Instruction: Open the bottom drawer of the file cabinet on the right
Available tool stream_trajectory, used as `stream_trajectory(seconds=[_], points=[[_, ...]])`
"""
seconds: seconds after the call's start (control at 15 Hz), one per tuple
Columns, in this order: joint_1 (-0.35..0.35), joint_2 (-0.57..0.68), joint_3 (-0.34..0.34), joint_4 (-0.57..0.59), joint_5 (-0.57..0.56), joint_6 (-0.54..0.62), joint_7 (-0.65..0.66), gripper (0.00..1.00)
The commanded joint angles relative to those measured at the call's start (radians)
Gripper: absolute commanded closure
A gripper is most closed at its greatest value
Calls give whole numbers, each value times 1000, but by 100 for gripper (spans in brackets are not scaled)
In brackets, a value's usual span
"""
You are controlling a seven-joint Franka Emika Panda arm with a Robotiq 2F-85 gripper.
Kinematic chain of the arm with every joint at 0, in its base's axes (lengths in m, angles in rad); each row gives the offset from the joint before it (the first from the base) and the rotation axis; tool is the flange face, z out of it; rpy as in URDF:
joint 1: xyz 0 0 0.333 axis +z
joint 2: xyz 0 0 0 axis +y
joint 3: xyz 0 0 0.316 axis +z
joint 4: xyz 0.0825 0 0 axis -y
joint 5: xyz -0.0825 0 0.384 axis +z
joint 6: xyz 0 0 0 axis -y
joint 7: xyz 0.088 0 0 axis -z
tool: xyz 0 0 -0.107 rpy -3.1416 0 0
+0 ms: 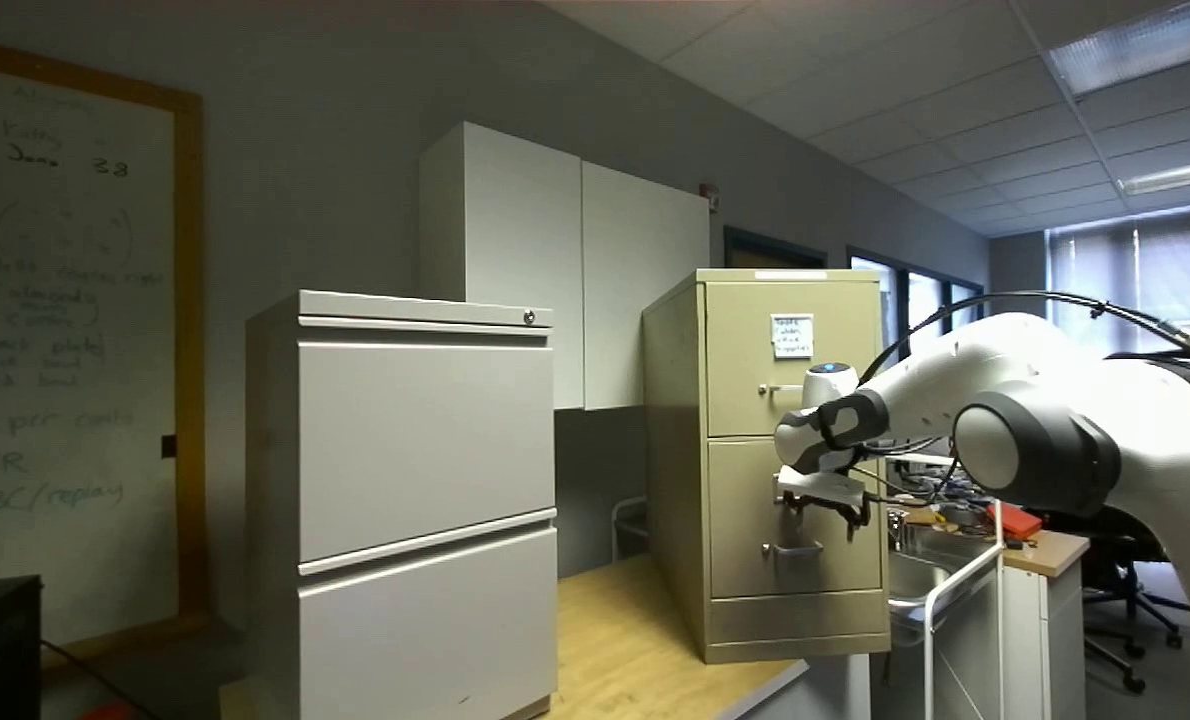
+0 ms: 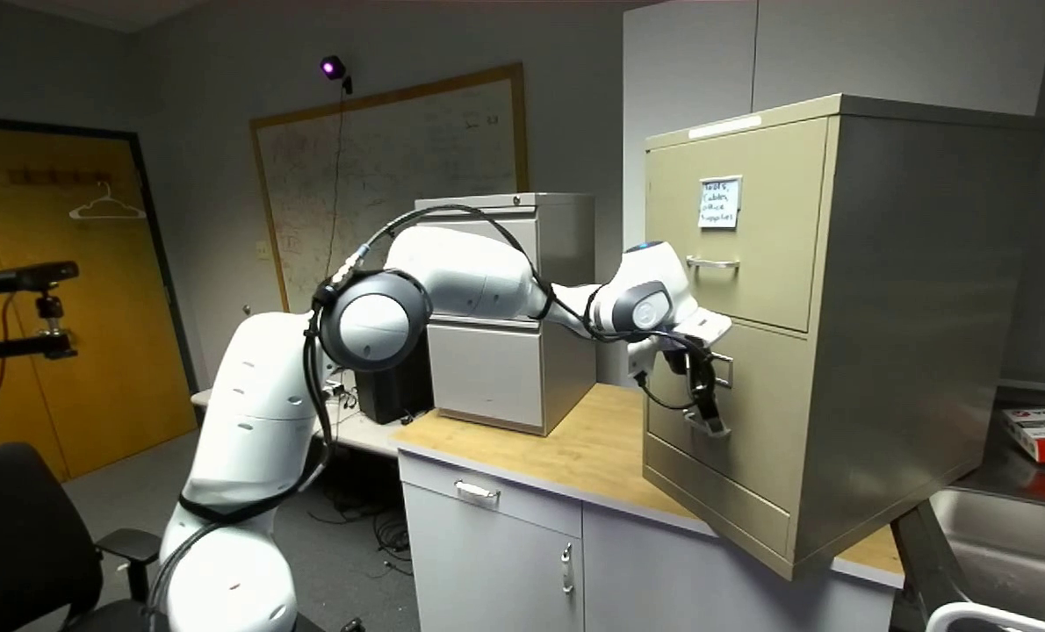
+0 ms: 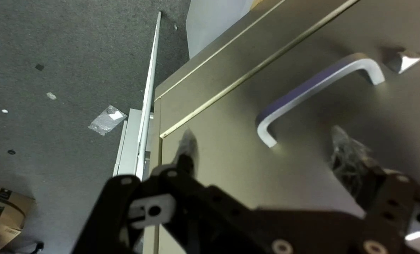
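The tan file cabinet (image 1: pixel 675 480) stands on the counter and also shows in an exterior view (image 2: pixel 909 307). Its bottom drawer (image 1: pixel 740 510) is closed, its front flush with the cabinet; it also shows in an exterior view (image 2: pixel 773 412) and fills much of the wrist view (image 3: pixel 217 151). The silver pull (image 1: pixel 797 551) is horizontal, with a small knob beside it; in the wrist view the pull (image 3: pixel 312 86) lies slanted beyond the fingertips. My gripper (image 1: pixel 823 515) is open and empty, pointing down in front of the drawer (image 2: pixel 705 395). In the wrist view its fingers (image 3: pixel 263 133) are wide apart, not on the pull.
A light-grey lateral cabinet (image 1: pixel 425 440) stands on the same wooden counter (image 1: pixel 625 610). A sink (image 2: pixel 1014 544) and a white rail (image 1: pixel 935 610) are beside the tan cabinet. White cupboards (image 1: pixel 645 280) hang behind. The tan cabinet's front corner overhangs the counter edge.
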Motion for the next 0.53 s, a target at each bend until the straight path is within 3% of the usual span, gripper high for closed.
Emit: stream_trajectory(seconds=[0.0, 0.47], points=[[49, 58, -34, -19, -97, 115, 92, 0], [113, 102, -51, -79, -226, 201, 160, 0]])
